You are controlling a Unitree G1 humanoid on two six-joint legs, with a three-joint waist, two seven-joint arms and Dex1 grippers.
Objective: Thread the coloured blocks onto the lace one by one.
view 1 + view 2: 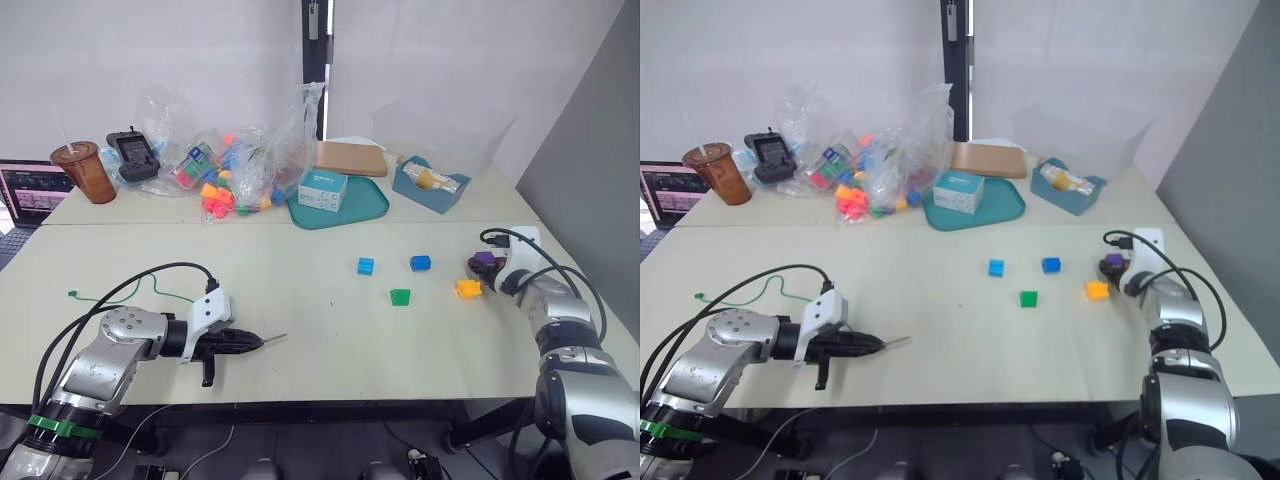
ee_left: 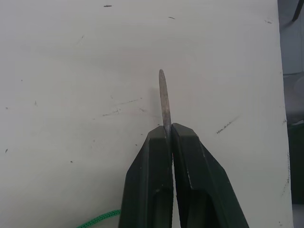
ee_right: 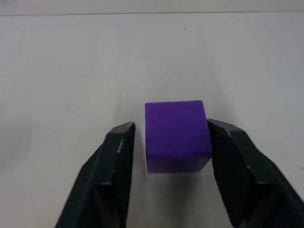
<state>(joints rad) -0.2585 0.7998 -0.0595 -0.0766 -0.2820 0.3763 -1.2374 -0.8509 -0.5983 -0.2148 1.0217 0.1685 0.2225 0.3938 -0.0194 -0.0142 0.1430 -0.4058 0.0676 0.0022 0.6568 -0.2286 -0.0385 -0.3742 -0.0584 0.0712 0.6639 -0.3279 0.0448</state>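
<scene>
1. Right wrist view: purple block (image 3: 176,135) sits on the table (image 3: 71,71) between the right gripper (image 3: 173,137)'s spread fingers, one side touching, a gap on the other (not clamped).
2. Orange-yellow block (image 1: 467,289) lies just beside it; green (image 1: 400,297), dark blue (image 1: 420,263) and light blue (image 1: 366,266) blocks rest mid-table.
3. Left gripper (image 2: 167,135) is clenched on the lace's grey tip (image 2: 164,97); green cord (image 1: 110,296) trails behind.

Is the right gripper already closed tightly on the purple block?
No: the right gripper brackets the purple block, with a gap showing beside one finger.
</scene>
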